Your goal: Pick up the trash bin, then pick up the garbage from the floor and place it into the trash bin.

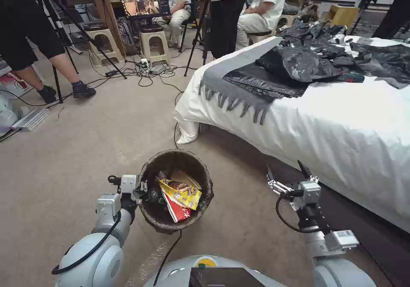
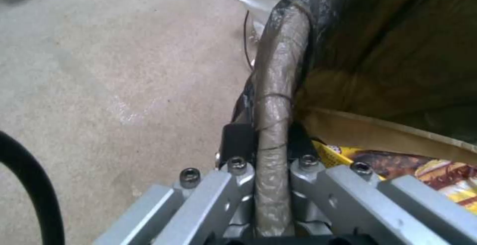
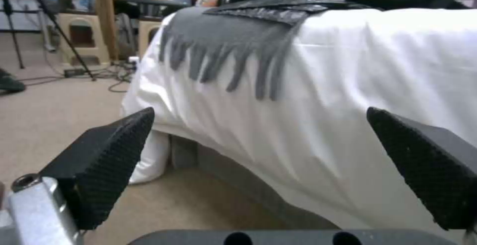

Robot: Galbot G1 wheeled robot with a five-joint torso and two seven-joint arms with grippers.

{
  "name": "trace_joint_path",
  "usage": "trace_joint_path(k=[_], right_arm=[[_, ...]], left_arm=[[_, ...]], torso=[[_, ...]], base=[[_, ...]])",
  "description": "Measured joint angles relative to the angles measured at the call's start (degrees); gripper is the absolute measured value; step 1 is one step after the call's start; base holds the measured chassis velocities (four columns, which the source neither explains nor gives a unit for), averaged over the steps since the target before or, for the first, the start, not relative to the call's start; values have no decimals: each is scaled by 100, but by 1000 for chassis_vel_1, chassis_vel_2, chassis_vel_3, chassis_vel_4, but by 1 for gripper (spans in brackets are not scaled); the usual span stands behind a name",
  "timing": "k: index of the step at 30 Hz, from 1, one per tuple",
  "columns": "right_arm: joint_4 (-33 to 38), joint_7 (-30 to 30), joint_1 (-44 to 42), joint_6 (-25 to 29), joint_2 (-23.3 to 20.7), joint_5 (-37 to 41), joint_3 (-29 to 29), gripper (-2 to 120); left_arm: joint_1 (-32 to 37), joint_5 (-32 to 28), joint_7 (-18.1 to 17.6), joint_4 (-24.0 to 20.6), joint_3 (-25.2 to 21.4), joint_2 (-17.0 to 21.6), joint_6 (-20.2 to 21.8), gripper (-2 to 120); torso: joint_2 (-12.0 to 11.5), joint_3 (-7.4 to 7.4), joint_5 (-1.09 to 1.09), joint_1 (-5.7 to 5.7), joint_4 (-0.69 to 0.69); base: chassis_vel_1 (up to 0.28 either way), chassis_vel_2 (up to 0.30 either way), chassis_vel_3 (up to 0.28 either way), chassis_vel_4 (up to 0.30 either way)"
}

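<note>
One trash bin (image 1: 156,214) clamped by left gripper (image 1: 144,191); right gripper (image 1: 287,172) agape.

trash bin (image 1: 176,191) white wall hidden by bag, lower litter buried

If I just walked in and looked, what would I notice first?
Probably the trash bin, held up by its bag-covered rim in the left tool, with yellow and red snack wrappers lying inside. Next, the big white bed on the right, with crumpled black plastic bags piled on top. The right tool hangs open beside the bed, holding nothing.
</note>
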Motion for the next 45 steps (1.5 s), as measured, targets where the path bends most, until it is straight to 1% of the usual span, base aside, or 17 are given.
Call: trace_joint_path(k=[2,7,15,26,45], right_arm=[[-4,-7,-109,112,108,-34,69,100],[-5,5,-180,194,183,-39,75,100],[-25,42,-207,265,325,-136,-64,100],[-51,75,-151,244,300,-150,-164,100],[-95,82,-135,222,265,-151,-178,100]], left_arm=[[8,13,0,0,3,-2,0,2],[25,30,0,0,11,-1,18,2],[60,19,2,0,11,-13,61,2],[57,9,6,0,-11,-15,66,2],[70,13,8,0,-12,-62,65,2]], torso=[[0,0,0,0,0],[0,0,0,0,0],[0,0,1,0,-1],[0,0,1,0,0],[0,1,1,0,1]], base=[[0,0,0,0],[0,0,0,0],[0,0,0,0],[24,17,20,23],[83,91,84,87]])
